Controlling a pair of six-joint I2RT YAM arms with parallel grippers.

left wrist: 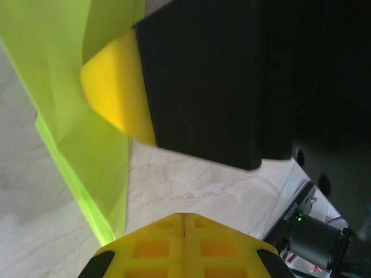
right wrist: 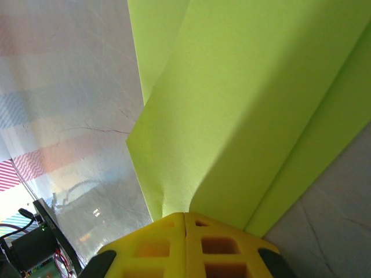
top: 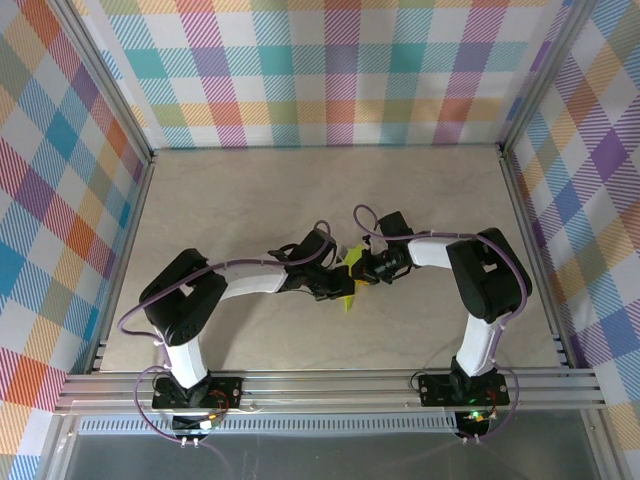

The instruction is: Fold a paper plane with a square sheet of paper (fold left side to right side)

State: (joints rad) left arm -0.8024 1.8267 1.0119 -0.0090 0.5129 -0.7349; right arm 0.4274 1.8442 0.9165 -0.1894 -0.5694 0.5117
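Note:
The paper plane point(top: 349, 296) is a narrow, pointed fold of lime paper held between the two arms at the table's middle. My right gripper point(top: 358, 272) is shut on it; in the right wrist view the layered paper point(right wrist: 249, 104) runs straight into the closed yellow fingertips of that gripper point(right wrist: 184, 214). My left gripper point(top: 337, 284) sits just left of the paper, shut and empty point(left wrist: 184, 215), with bare table beyond its tips. In the left wrist view the paper point(left wrist: 69, 69) hangs at upper left, with the right gripper's yellow finger point(left wrist: 113, 92) against it.
The beige table point(top: 250, 200) is walled by checked panels point(top: 330, 70) at the back and sides. An aluminium rail point(top: 330, 385) runs along the near edge, where both arm bases are bolted. The two wrists stand very close together.

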